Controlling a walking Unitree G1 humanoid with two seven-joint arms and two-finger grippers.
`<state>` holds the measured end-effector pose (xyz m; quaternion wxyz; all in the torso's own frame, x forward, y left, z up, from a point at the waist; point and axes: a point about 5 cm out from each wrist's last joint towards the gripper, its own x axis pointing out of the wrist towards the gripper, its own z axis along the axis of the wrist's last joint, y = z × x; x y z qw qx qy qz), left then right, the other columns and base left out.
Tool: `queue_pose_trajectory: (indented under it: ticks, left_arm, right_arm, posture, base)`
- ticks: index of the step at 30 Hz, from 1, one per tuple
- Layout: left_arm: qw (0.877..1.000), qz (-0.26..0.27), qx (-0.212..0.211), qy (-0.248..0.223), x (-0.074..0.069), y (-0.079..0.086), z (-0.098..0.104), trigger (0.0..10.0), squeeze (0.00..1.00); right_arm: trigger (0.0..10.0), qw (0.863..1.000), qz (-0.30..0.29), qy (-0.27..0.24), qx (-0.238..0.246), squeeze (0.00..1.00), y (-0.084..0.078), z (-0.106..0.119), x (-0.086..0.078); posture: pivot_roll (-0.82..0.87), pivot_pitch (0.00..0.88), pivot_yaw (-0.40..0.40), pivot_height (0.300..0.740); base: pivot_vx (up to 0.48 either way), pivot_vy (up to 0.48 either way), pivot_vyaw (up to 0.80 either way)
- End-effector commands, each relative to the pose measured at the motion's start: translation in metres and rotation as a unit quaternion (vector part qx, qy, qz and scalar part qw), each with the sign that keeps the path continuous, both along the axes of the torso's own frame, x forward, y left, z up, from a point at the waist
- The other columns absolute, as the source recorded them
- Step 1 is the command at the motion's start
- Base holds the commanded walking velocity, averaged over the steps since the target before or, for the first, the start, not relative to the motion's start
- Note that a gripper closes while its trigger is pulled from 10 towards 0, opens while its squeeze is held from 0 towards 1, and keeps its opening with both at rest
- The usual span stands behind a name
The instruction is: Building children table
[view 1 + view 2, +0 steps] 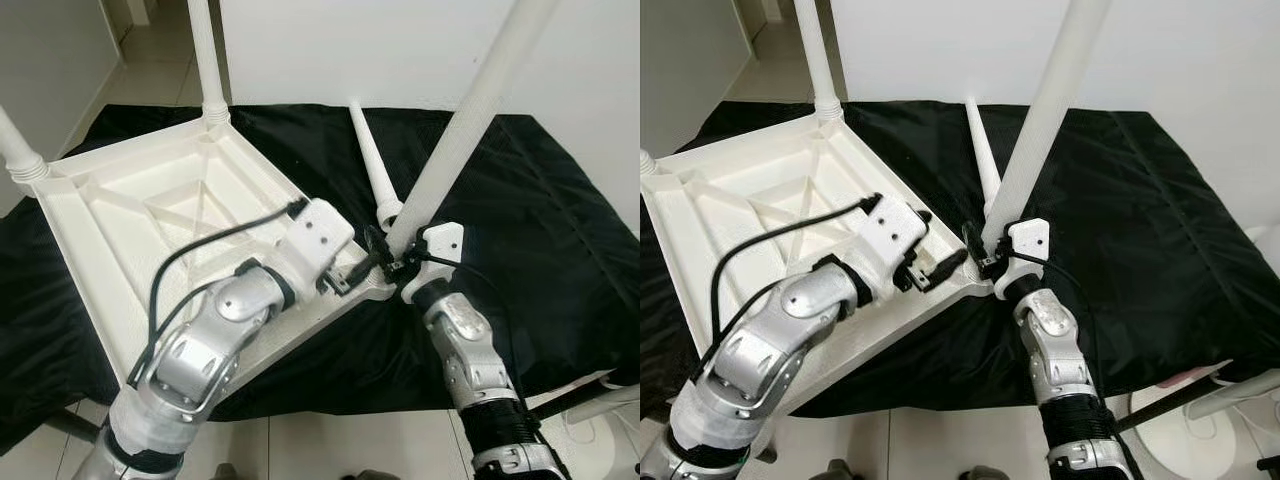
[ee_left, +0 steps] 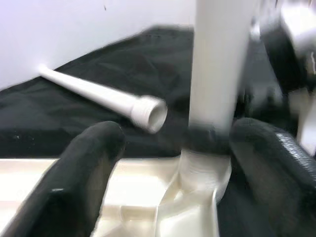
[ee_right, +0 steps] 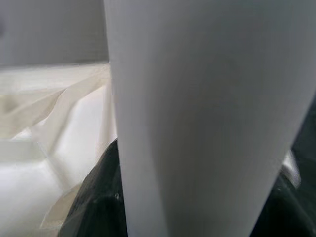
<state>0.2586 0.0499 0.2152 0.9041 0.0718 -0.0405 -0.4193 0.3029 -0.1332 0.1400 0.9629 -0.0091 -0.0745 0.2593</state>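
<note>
The upturned white tabletop (image 1: 150, 210) is lying on the black cloth (image 1: 540, 220). The left end effector (image 1: 352, 275), fingers apart, is hovering near its corner socket, while the right end effector (image 1: 405, 265) is clamping the leg (image 1: 465, 125) to seat it. A spare leg (image 1: 372, 165) is lying just behind.

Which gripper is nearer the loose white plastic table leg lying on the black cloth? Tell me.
Right. The right gripper, clamped on the upright leg, sits just beside the loose white plastic leg's open end; the left gripper is slightly farther, at the tabletop corner.
</note>
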Motion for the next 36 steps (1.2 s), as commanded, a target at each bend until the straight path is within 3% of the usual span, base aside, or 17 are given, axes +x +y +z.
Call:
queue_pose_trajectory:
  ticks: [1,6,10,11,22,26,27,31,35,36]
  left_arm:
    - [0.999,-0.037,-0.022,0.006,-0.002,-0.002,0.007,10.0,1.0]
    - [0.996,-0.073,-0.049,0.007,-0.001,-0.002,0.023,10.0,1.0]
    - [0.995,-0.089,-0.05,-0.008,-0.003,-0.004,0.032,10.0,1.0]
    - [0.994,-0.092,-0.063,-0.006,-0.001,-0.003,0.036,10.0,0.0]
    - [0.982,-0.149,-0.11,-0.021,-0.003,-0.005,0.061,10.0,0.0]
    - [0.975,-0.183,-0.127,-0.025,-0.004,-0.011,0.071,10.0,0.0]
    - [0.975,-0.183,-0.127,-0.025,-0.004,-0.011,0.071,10.0,0.0]
    - [0.96,-0.23,-0.159,-0.012,-0.009,-0.014,0.08,10.0,0.0]
    - [0.951,-0.253,-0.176,-0.003,-0.013,-0.013,0.084,10.0,0.0]
    - [0.938,-0.276,-0.21,0.011,-0.015,-0.01,0.089,2.5,0.0]
  right_arm:
    - [10.0,0.998,0.043,0.043,-0.006,0.0,0.009,-0.014,-0.007]
    - [10.0,0.993,0.103,0.007,-0.059,0.0,0.003,0.008,-0.002]
    - [10.0,0.99,0.116,-0.004,-0.079,0.0,-0.001,0.014,0.001]
    - [10.0,0.989,0.123,-0.006,-0.086,0.0,-0.003,0.017,0.002]
    - [10.0,0.968,0.204,-0.012,-0.144,0.0,-0.006,0.035,0.004]
    - [10.0,0.947,0.267,-0.003,-0.178,0.0,-0.007,0.043,0.006]
    - [10.0,0.947,0.267,-0.003,-0.178,0.0,-0.007,0.043,0.006]
    - [10.0,0.933,0.296,0.005,-0.205,0.0,-0.009,0.046,0.006]
    - [10.0,0.927,0.308,0.011,-0.213,0.0,-0.009,0.045,0.005]
    - [10.0,0.925,0.313,0.015,-0.214,0.0,-0.01,0.045,0.005]
  posture:
    - [0.0,0.04,0.0,0.74]
    - [-0.01,0.023,-0.007,0.74]
    - [-0.01,0.017,-0.012,0.74]
    - [-0.01,0.013,-0.014,0.74]
    - [-0.01,0.0,-0.02,0.74]
    - [-0.01,0.0,-0.016,0.74]
    - [-0.01,0.0,-0.016,0.74]
    - [-0.01,0.0,-0.01,0.74]
    - [-0.01,0.0,-0.002,0.74]
    - [-0.01,0.0,-0.002,0.74]
  base:
    - [0.0,0.0,0.0]
    - [0.0,0.0,0.0]
    - [0.0,0.0,0.0]
    - [0.0,0.0,0.0]
    - [0.0,0.0,0.0]
    - [0.0,0.0,0.0]
    - [0.0,0.0,0.0]
    - [0.0,0.0,0.0]
    - [0.0,0.0,0.0]
    - [0.0,0.0,0.0]
